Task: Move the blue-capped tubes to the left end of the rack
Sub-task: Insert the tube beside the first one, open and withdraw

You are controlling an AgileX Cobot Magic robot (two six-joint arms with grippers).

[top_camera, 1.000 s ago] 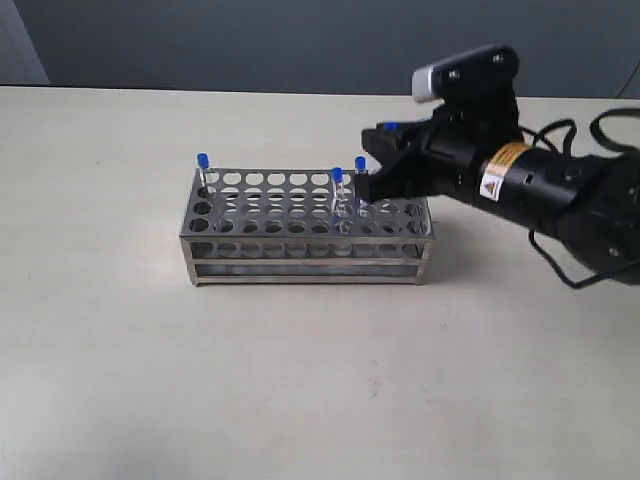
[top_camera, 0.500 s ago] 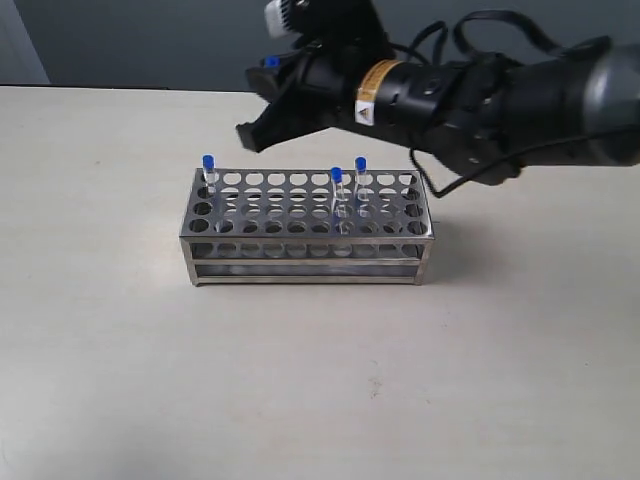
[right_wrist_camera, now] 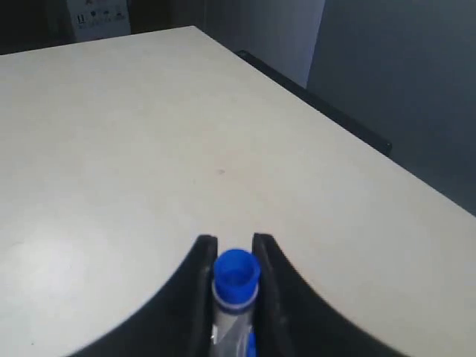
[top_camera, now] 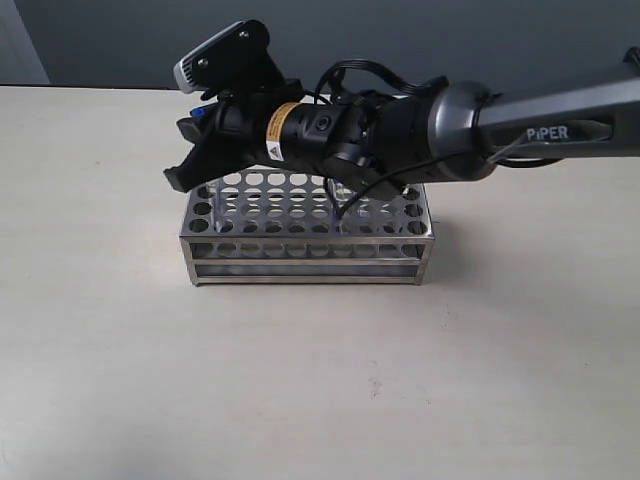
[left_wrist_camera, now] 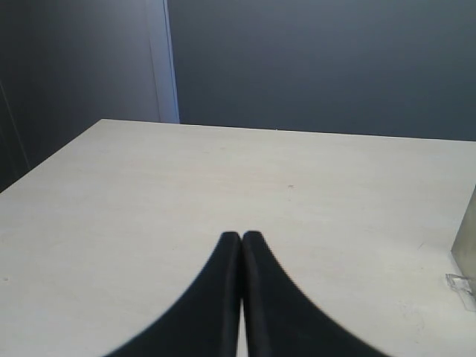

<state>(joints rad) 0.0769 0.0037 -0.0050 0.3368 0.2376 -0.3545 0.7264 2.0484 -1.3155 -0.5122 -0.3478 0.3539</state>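
The steel rack (top_camera: 305, 236) stands mid-table in the exterior view. My right arm reaches across it, and my right gripper (top_camera: 184, 174) hangs over the rack's left end. It is shut on a blue-capped tube (right_wrist_camera: 236, 277) just under the cap, whose blue peeks out above the fingers (top_camera: 197, 113). In the right wrist view my right gripper (right_wrist_camera: 235, 241) shows a second bit of blue (right_wrist_camera: 252, 343) beside the tube's glass. The arm hides the other tubes in the rack. My left gripper (left_wrist_camera: 242, 236) is shut on nothing and is out of the exterior view.
The right arm's black body and cable (top_camera: 400, 125) lie over the rack's back rows. A sliver of shiny metal (left_wrist_camera: 467, 230) shows at the edge of the left wrist view. Bare table (top_camera: 320, 380) lies in front of the rack.
My right arm has swept left from the rack's right end to its left end, carrying the tube. It now covers the three tubes that stood in view in the rack.
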